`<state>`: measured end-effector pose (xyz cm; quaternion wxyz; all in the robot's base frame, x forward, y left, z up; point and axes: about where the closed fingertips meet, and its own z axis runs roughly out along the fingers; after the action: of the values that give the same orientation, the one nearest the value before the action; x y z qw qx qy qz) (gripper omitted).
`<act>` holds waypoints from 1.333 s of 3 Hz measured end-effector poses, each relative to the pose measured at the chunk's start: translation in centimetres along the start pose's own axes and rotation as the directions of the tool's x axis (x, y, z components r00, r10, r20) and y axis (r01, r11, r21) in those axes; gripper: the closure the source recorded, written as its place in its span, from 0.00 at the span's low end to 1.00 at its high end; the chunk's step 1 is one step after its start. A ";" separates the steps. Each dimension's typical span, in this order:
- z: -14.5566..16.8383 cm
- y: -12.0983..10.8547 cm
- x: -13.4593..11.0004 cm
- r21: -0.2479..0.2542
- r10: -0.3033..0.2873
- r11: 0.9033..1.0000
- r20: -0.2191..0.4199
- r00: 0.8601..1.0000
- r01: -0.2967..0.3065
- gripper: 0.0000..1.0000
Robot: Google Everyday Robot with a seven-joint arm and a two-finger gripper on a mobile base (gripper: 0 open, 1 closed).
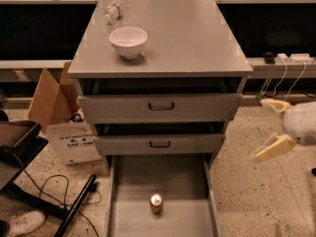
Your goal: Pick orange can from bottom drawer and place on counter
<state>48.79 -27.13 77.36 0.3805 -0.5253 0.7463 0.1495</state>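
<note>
Over speckled floor (256,201), gripper (269,128), jaws apart, flanks bottom drawer (163,174) holding orange can (156,204).

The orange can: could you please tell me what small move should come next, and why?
Probably swing the gripper left and down toward the orange can: it hangs open far off to the right, while the can stands upright in the pulled-out bottom drawer.

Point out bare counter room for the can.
The counter is bare right of the white bowl, out to its right edge and front lip. Crowded: back-left, with the bowl and clear bottle. The gripper hangs open right of the drawers.
</note>
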 end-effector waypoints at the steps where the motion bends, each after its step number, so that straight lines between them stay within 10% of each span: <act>1: 6.0 3.5 3.5 -0.045 0.049 0.998 0.107 0.993 -0.044 0.00; 4: 27.7 11.7 16.5 -0.109 0.163 0.985 0.349 0.923 -0.133 0.00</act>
<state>47.08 -16.26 44.91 0.4749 -0.4471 0.6955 0.3014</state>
